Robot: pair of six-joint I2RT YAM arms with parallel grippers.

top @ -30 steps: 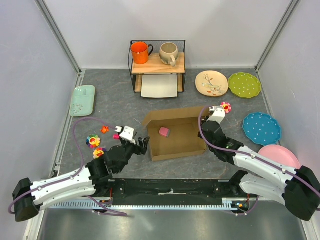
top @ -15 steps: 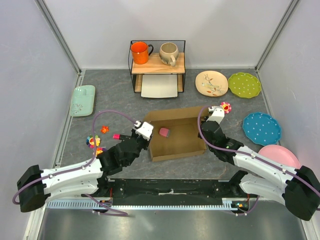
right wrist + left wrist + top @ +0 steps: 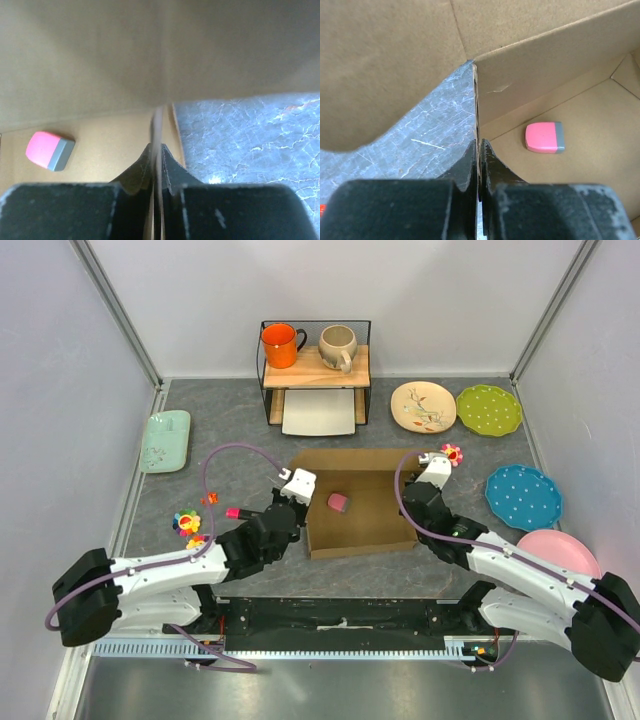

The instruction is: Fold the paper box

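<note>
The paper box is sitting near the middle of the tabletop, between the two arms and nearer than the wire shelf.

**Progress**
- The box is already showing a flat floor with side walls standing up around it, so the body appears largely formed.
- A broad flap along the far edge is lying open rather than covering the cavity. Its exact tilt cannot be told from above.
- Judged from this, the remaining work is bringing that far flap over the opening and tucking it in. The side walls are probably being steadied for that step.

**Claw state**
- The left claw is pinching the left wall of the box, with its jaws closed narrow and the cardboard edge running between them.
- The right claw is pinching the right wall in the same way, with the thin board sandwiched between nearly closed jaws.

**Appearance of the box**
- The material is plain brown cardboard, unprinted, with crisp creases at the corners.
- The shape is shallow and rectangular, with the long side running left to right.
- The left wrist view is showing a small scuff on an inner wall.
- A pink block with a grey end is lying loose on the floor, towards the far left corner and apart from the walls.
</note>
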